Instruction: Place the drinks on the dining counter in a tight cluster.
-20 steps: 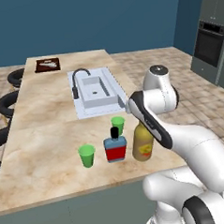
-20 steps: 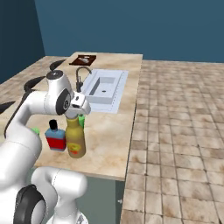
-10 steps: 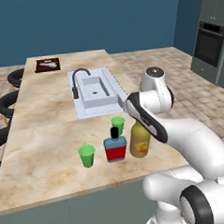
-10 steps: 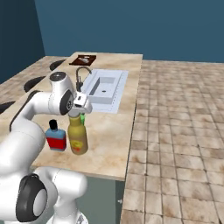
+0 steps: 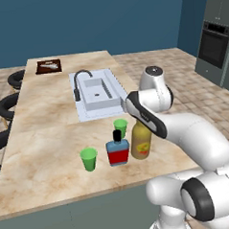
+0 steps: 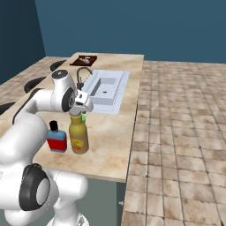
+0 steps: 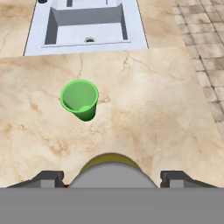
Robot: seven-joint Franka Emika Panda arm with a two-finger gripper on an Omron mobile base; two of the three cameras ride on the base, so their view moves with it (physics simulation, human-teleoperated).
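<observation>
On the dining counter (image 5: 46,140) (image 6: 110,137) (image 7: 153,109) two drinks stand side by side near the front edge. One is a squat blue bottle (image 5: 118,150) (image 6: 56,140) with a red label and black cap. Just to its right is a taller amber bottle (image 5: 141,141) (image 6: 78,134). My gripper (image 6: 77,117) (image 7: 111,177) comes down over the amber bottle from above, its fingers either side of the upper part, shut on it. The hand view looks down on the bottle's grey cap (image 7: 111,173) between the two finger tips.
A green cup (image 5: 120,125) (image 7: 79,98) stands just behind the bottles, another (image 5: 89,159) left of the blue one. Beyond lie the sink (image 5: 98,91) (image 6: 103,88) (image 7: 87,26) with its black faucet (image 5: 78,82), a brown board (image 5: 48,66), and stools (image 5: 5,106).
The amber bottle has slid slightly left, closer to the blue bottle, with my gripper on it. My elbow has shifted a little. The cups and blue bottle stay put.
</observation>
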